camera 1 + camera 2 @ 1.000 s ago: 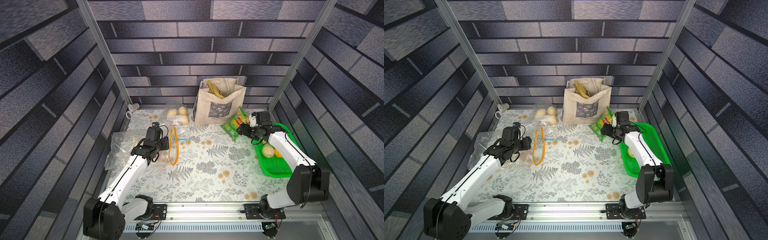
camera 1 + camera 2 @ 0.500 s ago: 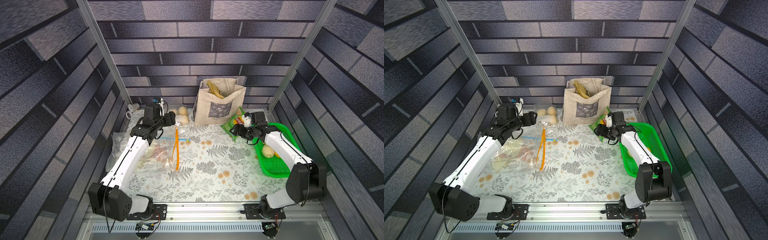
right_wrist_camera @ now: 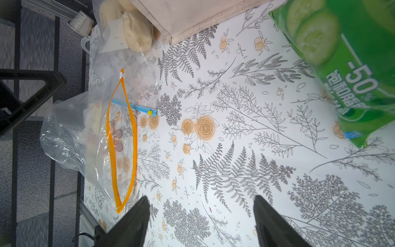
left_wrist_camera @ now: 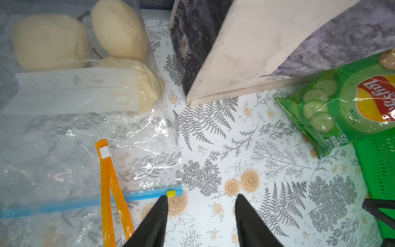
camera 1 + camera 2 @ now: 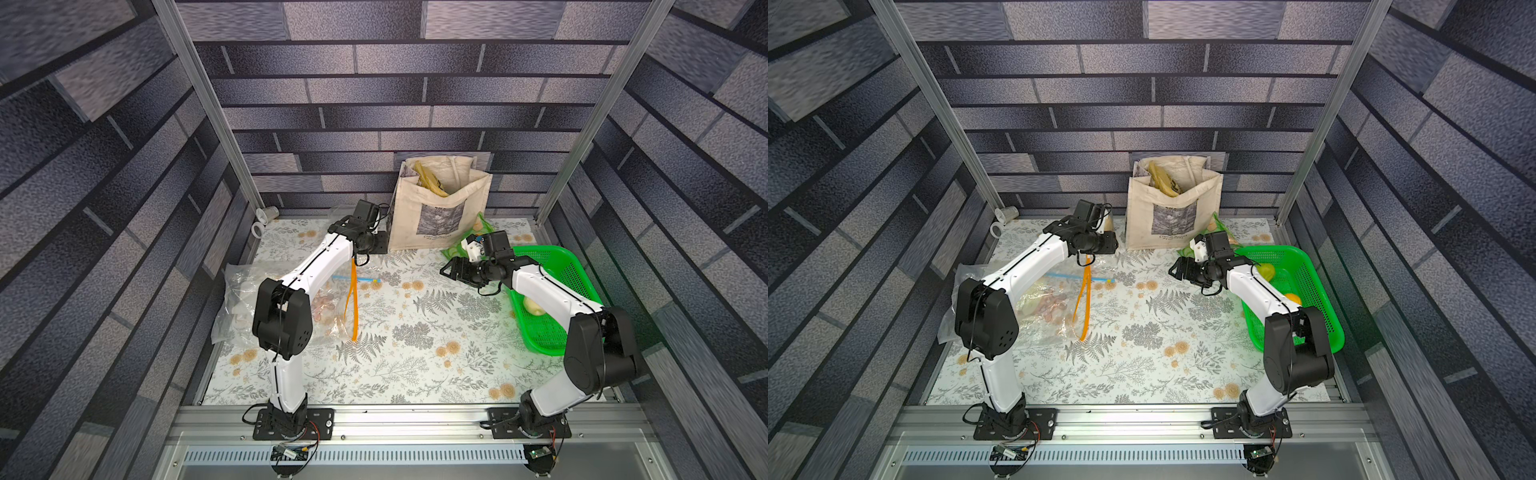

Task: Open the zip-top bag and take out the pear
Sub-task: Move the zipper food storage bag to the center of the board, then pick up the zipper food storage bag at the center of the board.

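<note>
Two arms, and both claws are empty right now. Closest to the bases it's just the glossy table cover (image 5: 415, 357) with its fern-and-rose print. A bit further in on the left lies a crinkly clear orange-zip bag (image 3: 70, 136), its orange mouth gaping in a long loop, with flat round pinkish bits inside. Past that is the zip-top bag (image 4: 74, 94) that matters. It's thin see-through film with a white write-on label, a blue zip strip (image 4: 64, 203) and a tiny yellow slider (image 4: 171, 193). Three cream pears (image 4: 119, 30) are bunched at its far end, right next to the stiff canvas tote (image 5: 432, 216) standing at the back wall. Over on the right, a shiny green chip bag (image 4: 342, 102) lies against a green mesh basket (image 5: 573, 266). Compared with a second ago, the left arm has left the orange-zip bag and swung to the back, and the right claw has eased left. Left arm reaches far back, left gripper (image 4: 201, 213) pointing toward the tote, fingers parted with nothing between, both tips well above the table. Right arm is bent at the elbow, right gripper (image 3: 201, 220) aimed left, spread wide, holding nothing.
</note>
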Controlling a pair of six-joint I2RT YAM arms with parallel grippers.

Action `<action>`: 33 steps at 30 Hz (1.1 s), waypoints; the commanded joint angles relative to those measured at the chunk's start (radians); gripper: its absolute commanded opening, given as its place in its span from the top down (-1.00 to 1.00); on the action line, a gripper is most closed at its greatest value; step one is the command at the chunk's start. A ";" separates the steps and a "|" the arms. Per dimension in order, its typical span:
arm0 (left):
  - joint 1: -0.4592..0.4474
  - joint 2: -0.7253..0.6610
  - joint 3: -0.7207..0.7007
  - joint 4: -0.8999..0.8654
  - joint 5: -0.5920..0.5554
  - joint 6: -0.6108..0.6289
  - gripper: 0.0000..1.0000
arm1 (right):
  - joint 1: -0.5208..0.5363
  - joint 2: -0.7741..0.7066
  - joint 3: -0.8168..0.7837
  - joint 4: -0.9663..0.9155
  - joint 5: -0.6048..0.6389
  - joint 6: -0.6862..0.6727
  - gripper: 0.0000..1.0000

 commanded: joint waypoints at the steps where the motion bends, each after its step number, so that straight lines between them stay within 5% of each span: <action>1: 0.001 0.059 0.073 -0.161 -0.040 0.060 0.11 | 0.006 0.015 -0.006 0.023 -0.020 0.002 -0.56; 10: -0.018 0.148 0.055 -0.233 -0.009 0.095 -0.04 | 0.006 0.022 -0.019 0.015 -0.007 -0.011 -0.58; 21: -0.041 0.190 0.007 -0.217 -0.006 0.123 0.18 | 0.007 0.021 -0.036 0.023 -0.012 0.015 -0.57; 27: -0.035 0.203 -0.014 -0.210 -0.006 0.118 0.13 | 0.010 0.016 -0.056 0.071 -0.061 0.054 -0.54; 33: 0.013 0.127 -0.117 -0.095 0.076 0.042 0.16 | 0.043 0.046 -0.127 0.247 -0.157 0.212 -0.28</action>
